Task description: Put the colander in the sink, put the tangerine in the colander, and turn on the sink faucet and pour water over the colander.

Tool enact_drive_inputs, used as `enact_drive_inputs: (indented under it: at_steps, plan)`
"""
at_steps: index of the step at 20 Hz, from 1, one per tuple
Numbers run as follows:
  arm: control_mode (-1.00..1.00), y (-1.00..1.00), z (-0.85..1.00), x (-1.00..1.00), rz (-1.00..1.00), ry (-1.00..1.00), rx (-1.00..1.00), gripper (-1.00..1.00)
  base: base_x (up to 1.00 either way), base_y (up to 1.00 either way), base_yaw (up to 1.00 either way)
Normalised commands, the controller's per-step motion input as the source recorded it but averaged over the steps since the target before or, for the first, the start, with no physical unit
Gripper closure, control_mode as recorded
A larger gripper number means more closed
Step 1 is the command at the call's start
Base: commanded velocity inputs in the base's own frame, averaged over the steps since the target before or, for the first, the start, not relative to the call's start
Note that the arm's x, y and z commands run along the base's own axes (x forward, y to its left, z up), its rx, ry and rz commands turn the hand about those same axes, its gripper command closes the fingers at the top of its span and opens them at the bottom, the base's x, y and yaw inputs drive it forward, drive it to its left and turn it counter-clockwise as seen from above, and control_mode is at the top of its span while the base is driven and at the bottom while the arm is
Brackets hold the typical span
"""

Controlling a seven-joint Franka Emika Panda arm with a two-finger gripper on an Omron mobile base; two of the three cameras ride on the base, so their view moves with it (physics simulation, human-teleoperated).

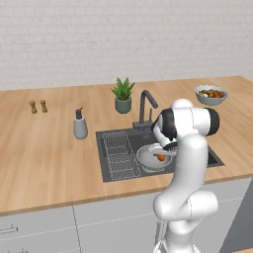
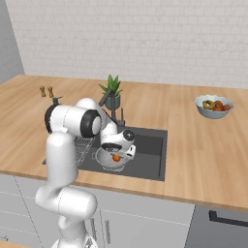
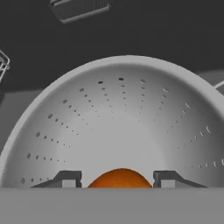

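Nearest the hand camera, the tangerine point(image 3: 120, 178) sits between the two fingertips point(image 3: 65, 179) of the gripper point(image 3: 117, 180); whether they pinch it I cannot tell. Round, it shows no long axis. Beneath it the colander point(image 3: 118, 118) opens upward in the sink point(image 1: 111, 136), its rim beside the wire rack point(image 1: 118, 153), the faucet point(image 1: 146, 106) behind.

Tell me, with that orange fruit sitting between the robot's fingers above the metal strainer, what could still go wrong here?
The tangerine sits between the gripper fingertips, low over the colander in the sink. Whether it is still clamped is unclear; lifting away too early might drag it out. Released off-centre, the round fruit could roll up the curved wall, though it would probably settle. The sink faucet stands close behind the arm, so a careless swing toward its lever might knock it.
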Motion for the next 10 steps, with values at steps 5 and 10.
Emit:
enact_drive_inputs:
  at_steps: [5,10]
  plan:
    - [-1.0,0.02,0.31,-0.13,0.0,-0.12,0.0,-1.0,0.0,0.0,0.0]
    - [-1.0,0.0,0.54,-0.26,0.0,-0.18,0.0,-1.0,0.0,0.0,0.0]
